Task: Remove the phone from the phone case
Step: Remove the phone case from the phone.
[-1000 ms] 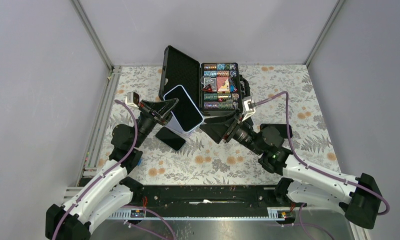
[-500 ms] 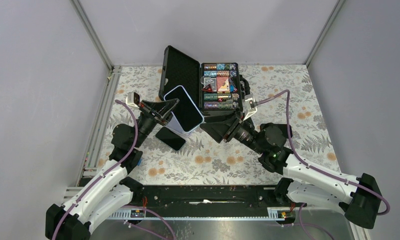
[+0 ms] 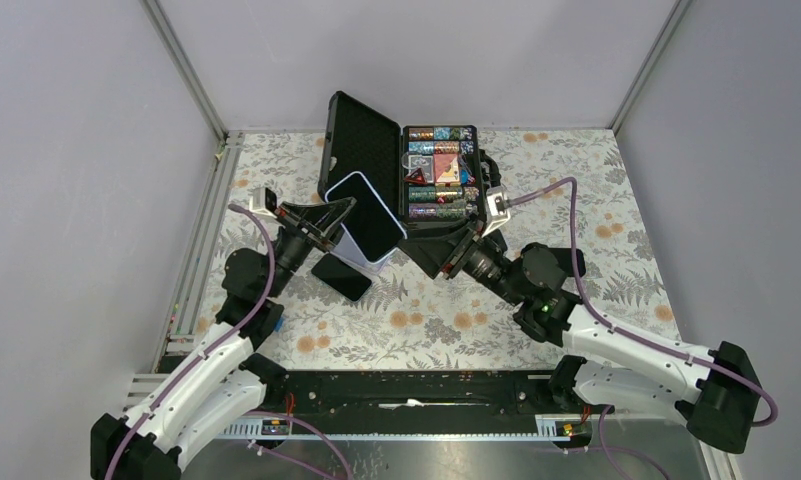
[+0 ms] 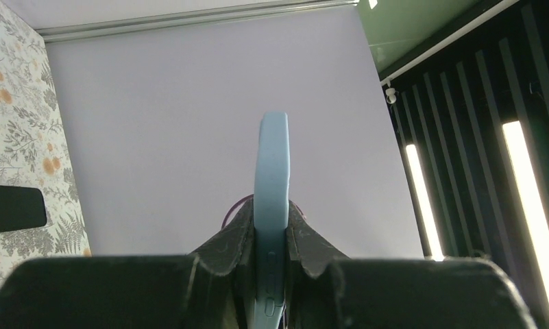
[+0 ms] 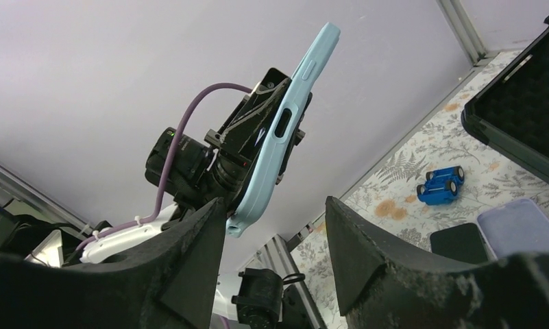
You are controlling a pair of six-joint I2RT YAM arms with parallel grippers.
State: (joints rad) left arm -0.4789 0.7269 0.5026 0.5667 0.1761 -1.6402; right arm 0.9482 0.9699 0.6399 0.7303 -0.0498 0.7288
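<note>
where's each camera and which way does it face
top external: above and behind the bases, facing down on the floral table; both arms show.
left wrist: on left arm, faces along its shut jaws, edge-on to the light blue phone case.
right wrist: on right arm, faces across the table between its open jaws.
shared: that case, in all three.

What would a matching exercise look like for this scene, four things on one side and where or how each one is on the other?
Things:
1. light blue phone case
2. right gripper
3. black phone
4. black carrying case

Places or states:
A. open, holding nothing
B. lying flat on the table
C. clamped in the left gripper, raised off the table
D. lid open, towards the table's far edge

Pairs: 1-C, 2-A, 3-B, 4-D
</note>
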